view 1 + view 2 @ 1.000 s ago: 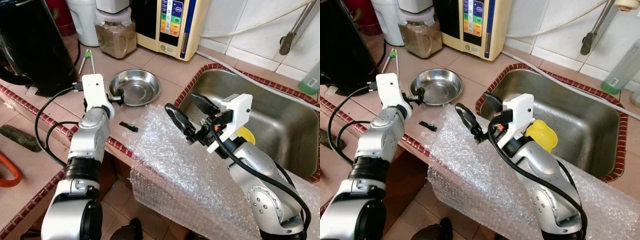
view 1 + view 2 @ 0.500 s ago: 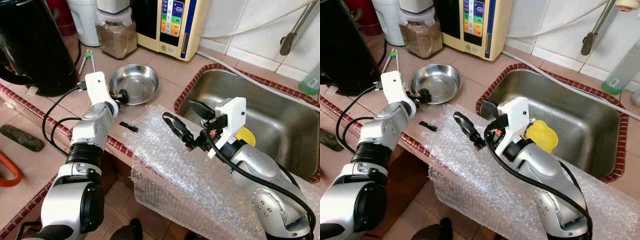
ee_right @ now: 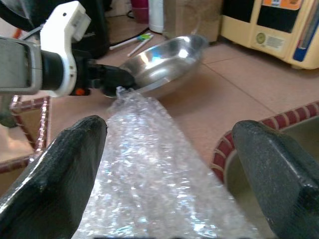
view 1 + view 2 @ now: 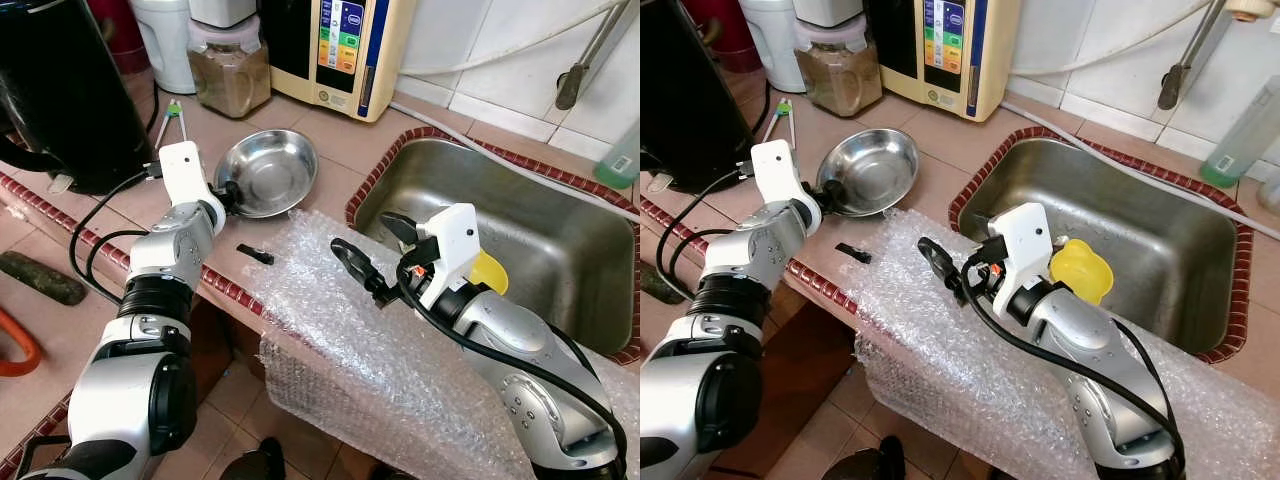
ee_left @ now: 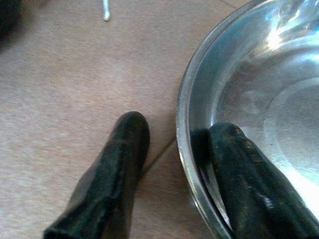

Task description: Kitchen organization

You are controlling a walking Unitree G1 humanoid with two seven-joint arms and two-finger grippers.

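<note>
The left gripper (image 5: 172, 164) was open around the rim of the steel bowl (image 4: 268, 172), one finger inside, one outside; the bowl sat tilted on the tabletop (image 4: 330, 135). The right gripper (image 4: 372, 255) hovered with fingers spread above the bubble wrap (image 4: 350, 340).

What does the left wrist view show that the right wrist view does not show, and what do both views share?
The left wrist view alone shows how the left hand stands open: one finger lies inside the steel bowl, the other finger outside on the counter tile, the rim between them.

The right wrist view alone shows the bubble wrap, the open right hand over it, the sink's edge, and the jar and the appliance behind.

Both show the steel bowl, tilted, with the left hand at its rim, and the tiled counter.
</note>
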